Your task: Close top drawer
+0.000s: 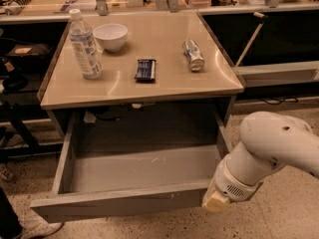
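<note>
The top drawer (124,203) is a wide, shallow grey box under the tan table top (149,83). It is pulled far out and its inside (144,168) holds nothing. Its long flat front panel faces the camera at the bottom. My white arm (274,143) comes in from the right. My gripper (215,202) is at the end of the arm, right at the right end of the drawer's front panel, and only its cream-coloured tip shows.
On the table top stand a water bottle (84,46), a white bowl (110,36), a dark snack bar (145,69) and a can (193,55) lying on its side. Dark shelving stands on both sides. A shoe (30,228) shows at the bottom left.
</note>
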